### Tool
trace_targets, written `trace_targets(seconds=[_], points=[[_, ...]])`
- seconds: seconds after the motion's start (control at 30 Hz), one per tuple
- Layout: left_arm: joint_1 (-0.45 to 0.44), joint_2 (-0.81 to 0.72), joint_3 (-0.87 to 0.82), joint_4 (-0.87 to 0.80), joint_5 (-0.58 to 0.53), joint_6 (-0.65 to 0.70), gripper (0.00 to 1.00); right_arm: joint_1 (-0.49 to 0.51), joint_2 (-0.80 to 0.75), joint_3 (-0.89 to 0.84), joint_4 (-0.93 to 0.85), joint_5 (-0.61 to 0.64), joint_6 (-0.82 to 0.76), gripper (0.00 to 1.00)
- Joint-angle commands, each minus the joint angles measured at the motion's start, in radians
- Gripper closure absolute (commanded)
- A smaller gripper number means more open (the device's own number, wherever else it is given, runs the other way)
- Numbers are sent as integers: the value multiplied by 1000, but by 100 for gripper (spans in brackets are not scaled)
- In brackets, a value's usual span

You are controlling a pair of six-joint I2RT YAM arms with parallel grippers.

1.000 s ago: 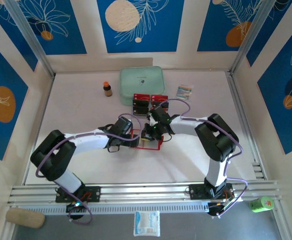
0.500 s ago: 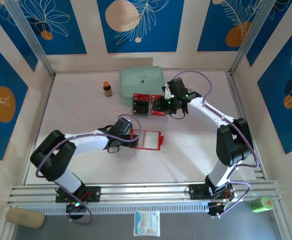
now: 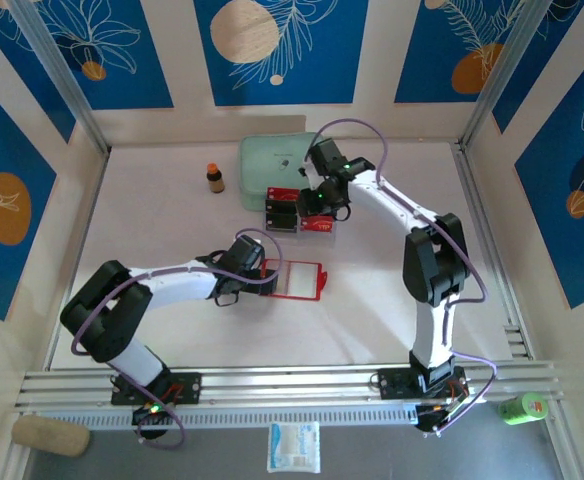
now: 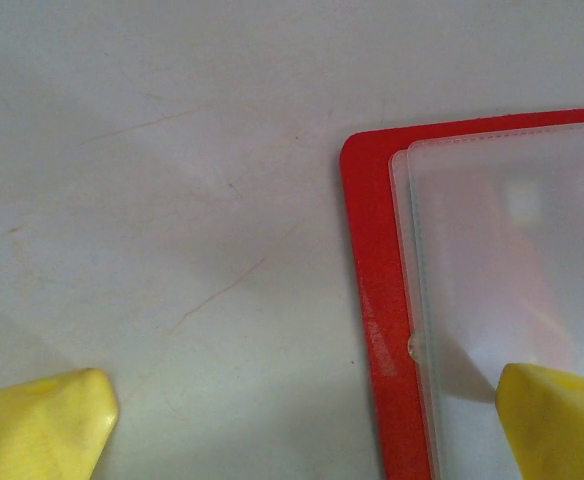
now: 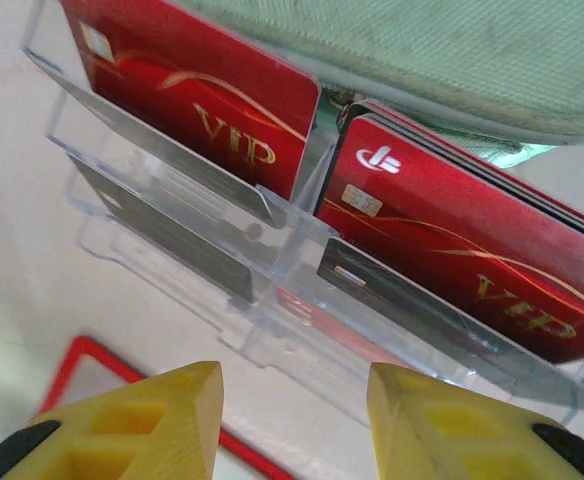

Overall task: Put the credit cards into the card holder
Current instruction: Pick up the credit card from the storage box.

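The card holder (image 3: 297, 281) lies open on the white table, red-edged with pale clear pockets. My left gripper (image 3: 261, 277) is open and straddles its left edge (image 4: 372, 300); one yellow fingertip (image 4: 562, 420) rests on the clear pocket and the other sits on bare table. The credit cards (image 3: 283, 207) stand in a clear rack against the mint-green case. In the right wrist view they are red VIP cards (image 5: 202, 110) (image 5: 452, 250) with dark cards in the front slots. My right gripper (image 3: 316, 208) (image 5: 292, 420) hovers open just in front of the rack with nothing between its fingers.
The mint-green case (image 3: 282, 158) sits at the back behind the rack. A small brown bottle with an orange cap (image 3: 215, 178) stands to its left. Walls enclose the table on three sides, and the rail with the arm bases runs along the near edge.
My right arm left the card holder and swung back to the card rack, and its jaws went from shut to open. The left arm has not moved.
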Motion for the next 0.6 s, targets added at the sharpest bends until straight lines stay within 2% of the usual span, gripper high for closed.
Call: trace_targets(seconds=[0.0,0.23,0.57], points=[[9,6,-31,-33,-6,-7,0,27,38,51,-75,127,-108,59],[8,9,-27,-35,-3,-8,0,64,99,84,-73,259,-178,60],[8,10,-29,-32,0,-13,0,82,140,83,-53,332,-233,62]])
